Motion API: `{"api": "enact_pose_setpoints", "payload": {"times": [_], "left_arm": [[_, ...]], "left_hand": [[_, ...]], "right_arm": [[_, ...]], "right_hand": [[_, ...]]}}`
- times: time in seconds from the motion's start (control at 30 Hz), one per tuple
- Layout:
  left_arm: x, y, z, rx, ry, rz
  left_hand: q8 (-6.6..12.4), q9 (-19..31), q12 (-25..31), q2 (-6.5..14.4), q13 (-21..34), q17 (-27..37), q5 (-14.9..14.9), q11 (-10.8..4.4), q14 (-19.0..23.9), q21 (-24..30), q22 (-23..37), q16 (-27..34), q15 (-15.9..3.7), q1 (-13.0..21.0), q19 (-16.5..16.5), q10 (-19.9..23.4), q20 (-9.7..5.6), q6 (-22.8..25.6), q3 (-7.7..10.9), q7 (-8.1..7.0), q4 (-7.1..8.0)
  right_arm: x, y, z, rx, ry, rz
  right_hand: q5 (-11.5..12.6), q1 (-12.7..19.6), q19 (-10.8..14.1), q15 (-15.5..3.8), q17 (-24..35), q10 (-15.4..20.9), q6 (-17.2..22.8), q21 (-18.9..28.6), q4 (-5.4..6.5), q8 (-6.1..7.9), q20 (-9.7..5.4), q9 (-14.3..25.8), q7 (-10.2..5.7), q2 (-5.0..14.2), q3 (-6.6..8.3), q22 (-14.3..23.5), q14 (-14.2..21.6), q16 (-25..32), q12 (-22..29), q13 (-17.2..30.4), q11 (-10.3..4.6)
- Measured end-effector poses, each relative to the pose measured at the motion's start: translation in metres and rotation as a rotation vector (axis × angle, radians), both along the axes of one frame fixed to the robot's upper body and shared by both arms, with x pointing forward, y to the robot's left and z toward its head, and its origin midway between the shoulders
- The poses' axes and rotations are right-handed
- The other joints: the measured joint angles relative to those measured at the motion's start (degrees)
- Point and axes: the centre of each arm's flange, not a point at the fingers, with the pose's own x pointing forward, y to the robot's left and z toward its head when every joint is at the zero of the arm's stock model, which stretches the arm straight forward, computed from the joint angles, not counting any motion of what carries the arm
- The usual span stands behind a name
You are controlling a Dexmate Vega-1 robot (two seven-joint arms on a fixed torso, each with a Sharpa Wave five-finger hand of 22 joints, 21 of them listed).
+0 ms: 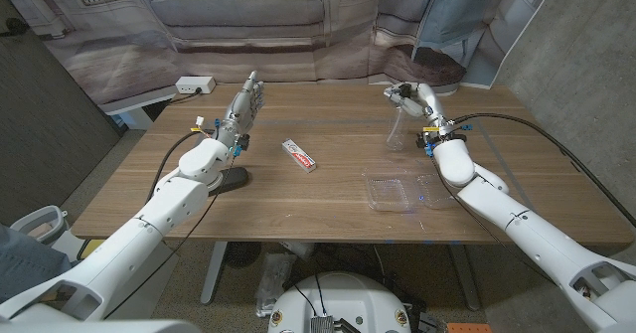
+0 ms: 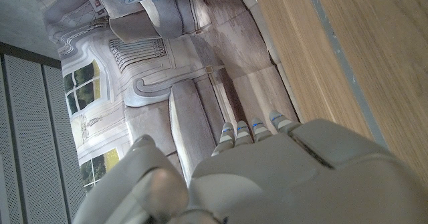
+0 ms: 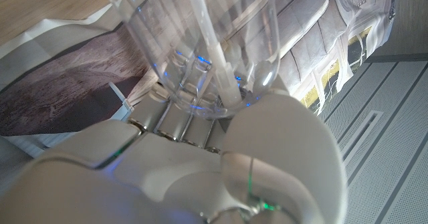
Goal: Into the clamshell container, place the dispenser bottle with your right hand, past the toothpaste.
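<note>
My right hand holds a clear dispenser bottle with a white pump top, lifted above the table at the far right. Up close in the right wrist view, the bottle with its white tube sits in the curl of my right hand. An open clear clamshell container lies on the table nearer the front, below the bottle. A white and red toothpaste tube lies mid-table to its left. My left hand is raised at the far left with fingers straight and empty, also seen as my left hand.
A white power strip lies at the table's far left corner. A dark flat object lies by my left forearm. A backdrop printed with a sofa hangs behind the wooden table.
</note>
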Motion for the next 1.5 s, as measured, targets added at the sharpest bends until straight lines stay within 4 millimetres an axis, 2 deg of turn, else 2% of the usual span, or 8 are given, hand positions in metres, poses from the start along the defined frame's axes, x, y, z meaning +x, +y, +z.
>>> {"api": "enact_pose_setpoints", "payload": {"times": [1.5], "left_arm": [[-0.013, -0.007, 0.0, 0.01, -0.013, 0.005]], "left_hand": [[0.0, 0.0, 0.0, 0.22, 0.0, 0.0, 0.0, 0.0, 0.0, -0.83, -0.01, 0.0, 0.0, 0.22, 0.31, 0.0, 0.31, 0.1, -0.47, 0.1, 0.01]], "right_arm": [[-0.041, -0.006, -0.006, 0.0, -0.06, 0.057]], "right_hand": [[-0.39, -0.04, 0.0, -0.51, 0.51, 0.3, 0.62, 0.89, 0.17, -0.75, 0.0, -0.01, -0.62, 0.39, -0.17, 0.26, 0.5, -0.17, 0.0, 0.53, -0.3]]}}
